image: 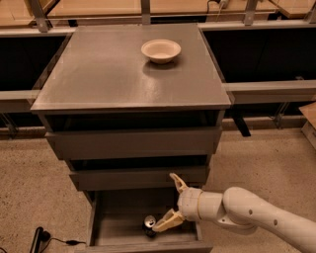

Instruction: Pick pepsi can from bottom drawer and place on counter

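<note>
The pepsi can (149, 224) stands upright in the open bottom drawer (143, 234), its silver top showing, near the drawer's middle front. My gripper (168, 203) reaches in from the right on a white arm, low over the drawer. Its two tan fingers are spread wide; the lower fingertip (159, 228) sits just right of the can, touching or almost touching it, and the upper finger (177, 181) points up by the middle drawer's front. Nothing is held. The grey counter (108, 69) lies above the drawers.
A cream bowl (161, 50) sits on the counter's far right part. Two upper grey drawers (133, 143) stick out slightly above the bottom one. Pale wooden tabletops with metal rails (98, 7) run behind. A black cable (47, 239) lies on the floor at left.
</note>
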You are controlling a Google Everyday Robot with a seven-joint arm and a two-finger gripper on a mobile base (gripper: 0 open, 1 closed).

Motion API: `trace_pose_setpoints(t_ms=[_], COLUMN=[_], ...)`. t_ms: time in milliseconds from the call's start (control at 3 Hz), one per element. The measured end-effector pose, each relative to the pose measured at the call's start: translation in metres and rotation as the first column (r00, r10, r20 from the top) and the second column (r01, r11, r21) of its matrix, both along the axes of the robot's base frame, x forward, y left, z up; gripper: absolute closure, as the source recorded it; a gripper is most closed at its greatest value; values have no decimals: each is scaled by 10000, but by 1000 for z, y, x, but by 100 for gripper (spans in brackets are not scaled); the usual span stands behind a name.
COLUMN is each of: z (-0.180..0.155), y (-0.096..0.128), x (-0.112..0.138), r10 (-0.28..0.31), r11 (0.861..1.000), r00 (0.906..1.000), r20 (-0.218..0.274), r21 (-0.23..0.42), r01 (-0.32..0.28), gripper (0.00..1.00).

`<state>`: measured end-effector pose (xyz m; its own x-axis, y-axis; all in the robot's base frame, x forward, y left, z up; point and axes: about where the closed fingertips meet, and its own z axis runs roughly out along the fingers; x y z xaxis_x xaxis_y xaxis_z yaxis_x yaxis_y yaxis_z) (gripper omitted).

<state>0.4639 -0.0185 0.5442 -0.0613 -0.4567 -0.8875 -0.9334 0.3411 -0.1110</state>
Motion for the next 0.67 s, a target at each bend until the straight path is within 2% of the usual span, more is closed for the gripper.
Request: trace_pose_setpoints(t_ms=[333,667], z=[-32,-85], y=[-17,-45], x=[11,33], r10=[-606,-1524], r11=[9971,9854], r00=[9973,9879], r20=[-420,-294], r21=[437,717], r01=[624,1542], gripper=[0,0])
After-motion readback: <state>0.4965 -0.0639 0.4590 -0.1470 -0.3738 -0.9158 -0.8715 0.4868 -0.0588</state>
